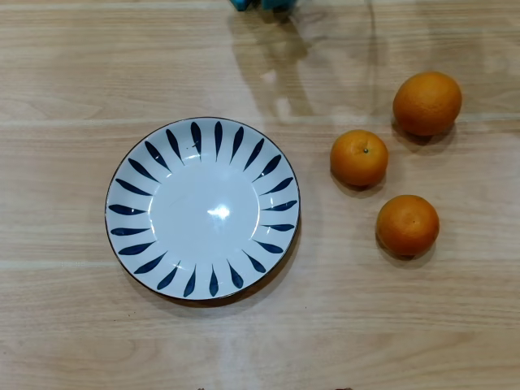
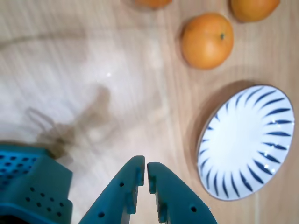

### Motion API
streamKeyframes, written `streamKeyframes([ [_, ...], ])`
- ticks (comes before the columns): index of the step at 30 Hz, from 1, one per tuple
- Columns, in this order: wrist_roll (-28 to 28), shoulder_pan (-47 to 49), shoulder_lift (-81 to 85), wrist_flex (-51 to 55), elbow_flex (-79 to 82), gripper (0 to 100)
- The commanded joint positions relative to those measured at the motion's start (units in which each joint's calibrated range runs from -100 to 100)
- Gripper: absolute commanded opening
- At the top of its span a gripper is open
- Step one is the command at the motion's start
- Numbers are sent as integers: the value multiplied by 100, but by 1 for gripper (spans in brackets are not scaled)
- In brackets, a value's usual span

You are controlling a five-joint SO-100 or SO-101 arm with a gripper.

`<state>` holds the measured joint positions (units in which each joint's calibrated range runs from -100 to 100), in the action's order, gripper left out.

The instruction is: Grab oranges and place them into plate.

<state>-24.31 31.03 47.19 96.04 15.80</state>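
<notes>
- While my teal two-finger gripper (image 2: 145, 169) hangs nearly closed (holding nothing), the round white blue-stroked ceramic plate (image 1: 130, 209) sits bare.
- Three dimpled oranges (image 1: 359, 158) lie on the wooden table (image 1: 65, 73) right of it, overhead view.

I seem to work at a home dining table (image 1: 73, 341): pale wood-grain top, a painted ceramic plate (image 1: 130, 208), fresh oranges (image 1: 359, 158).

Plate left, fruit right, on the table (image 1: 65, 341).
Overhead: round white ceramic plate with dark blue leaf strokes (image 1: 130, 187) lies left, holding nothing; largest orange (image 1: 427, 102) sits upper right, two smaller oranges (image 1: 359, 158) (image 1: 407, 225) nearer below, none touching.
</notes>
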Motion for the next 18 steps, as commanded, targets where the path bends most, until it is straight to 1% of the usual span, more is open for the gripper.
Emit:
streamKeyframes([
  [1,-1045,212,-213,78,-417,2],
  [3,-1646,212,-272,113,-417,2],
  [5,-2007,252,-374,78,-462,2],
  [7,-2148,268,-661,44,-507,2],
  [14,-2164,285,-1608,-128,-1313,2],
  [16,-2347,285,-1845,-188,-1703,3],
  [18,-2640,357,-2081,-154,-2182,7],
])
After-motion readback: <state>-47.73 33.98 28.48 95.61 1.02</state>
